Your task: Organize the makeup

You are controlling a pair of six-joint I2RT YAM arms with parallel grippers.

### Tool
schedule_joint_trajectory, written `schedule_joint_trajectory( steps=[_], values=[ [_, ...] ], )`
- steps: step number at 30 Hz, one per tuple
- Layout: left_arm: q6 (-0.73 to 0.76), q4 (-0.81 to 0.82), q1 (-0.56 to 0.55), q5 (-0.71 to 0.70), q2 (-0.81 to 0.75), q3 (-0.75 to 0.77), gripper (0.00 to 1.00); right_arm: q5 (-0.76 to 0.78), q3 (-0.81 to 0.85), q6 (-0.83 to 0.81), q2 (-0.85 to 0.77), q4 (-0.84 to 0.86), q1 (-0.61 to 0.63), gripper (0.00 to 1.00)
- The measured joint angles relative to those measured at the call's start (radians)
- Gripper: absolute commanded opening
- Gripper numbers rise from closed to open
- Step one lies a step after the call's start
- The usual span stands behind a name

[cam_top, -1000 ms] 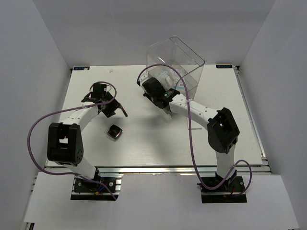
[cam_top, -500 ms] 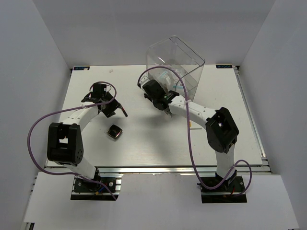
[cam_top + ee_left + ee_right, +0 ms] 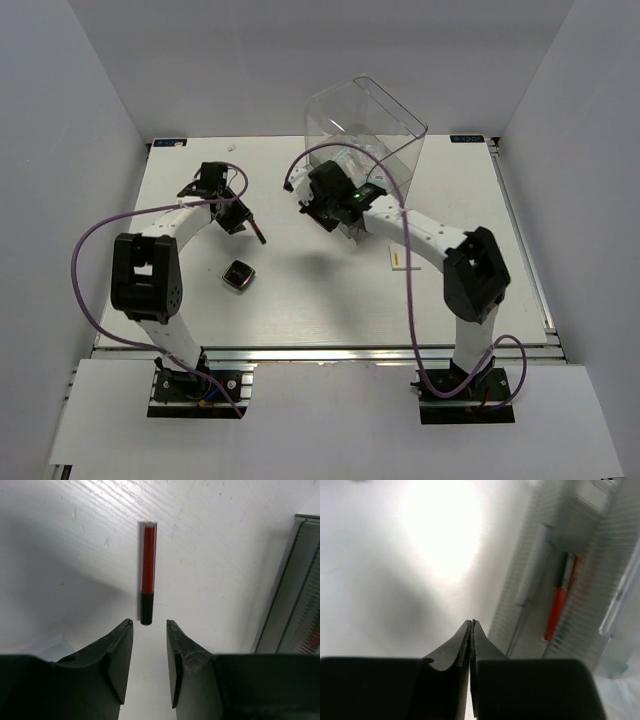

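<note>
A thin black-and-red pencil (image 3: 148,570) lies on the white table, its black end just ahead of my left gripper (image 3: 149,625). That gripper is open, with nothing between its fingers. From above, the pencil (image 3: 258,232) lies right of the left gripper (image 3: 240,222). A black square compact (image 3: 238,275) rests nearer the front. My right gripper (image 3: 471,623) is shut and empty, hovering beside the clear drawer case (image 3: 570,570), where a red pencil (image 3: 559,605) lies inside. In the top view the right gripper (image 3: 308,205) is left of the case (image 3: 365,130). A white flat box (image 3: 397,259) lies under the right arm.
A ribbed grey edge (image 3: 295,605) stands at the right of the left wrist view; what it belongs to is unclear. The tall case stands at the back centre of the table (image 3: 480,200). White walls enclose the table on three sides.
The right gripper pulled back from the case and shut. The left gripper shifted toward the pencil and its jaws narrowed. The pencil and compact have not moved.
</note>
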Motion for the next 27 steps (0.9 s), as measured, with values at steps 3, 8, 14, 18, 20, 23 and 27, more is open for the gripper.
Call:
schedule_joint_trajectory(
  steps=[3,8,14,18,20,23,27],
  values=[
    [0.019,-0.040,-0.008,-0.010,0.081,0.087,0.45,-0.250,-0.060,-0.034,-0.116,0.014,-0.039,0.10],
    [0.056,-0.129,-0.045,-0.061,0.239,0.252,0.53,-0.475,-0.138,-0.064,-0.334,0.085,-0.112,0.23],
    [0.093,-0.254,-0.101,-0.134,0.367,0.388,0.56,-0.590,-0.171,-0.048,-0.377,0.149,-0.166,0.25],
    [0.108,-0.301,-0.119,-0.157,0.397,0.421,0.47,-0.619,-0.223,-0.025,-0.376,0.148,-0.195,0.25],
    [0.116,-0.320,-0.119,-0.166,0.409,0.435,0.38,-0.627,-0.238,-0.011,-0.378,0.149,-0.207,0.25],
    [0.130,-0.343,-0.119,-0.171,0.418,0.448,0.20,-0.641,-0.252,0.011,-0.393,0.159,-0.227,0.25],
    [0.143,-0.351,-0.118,-0.167,0.418,0.449,0.00,-0.669,-0.254,0.041,-0.426,0.181,-0.259,0.28]
  ],
)
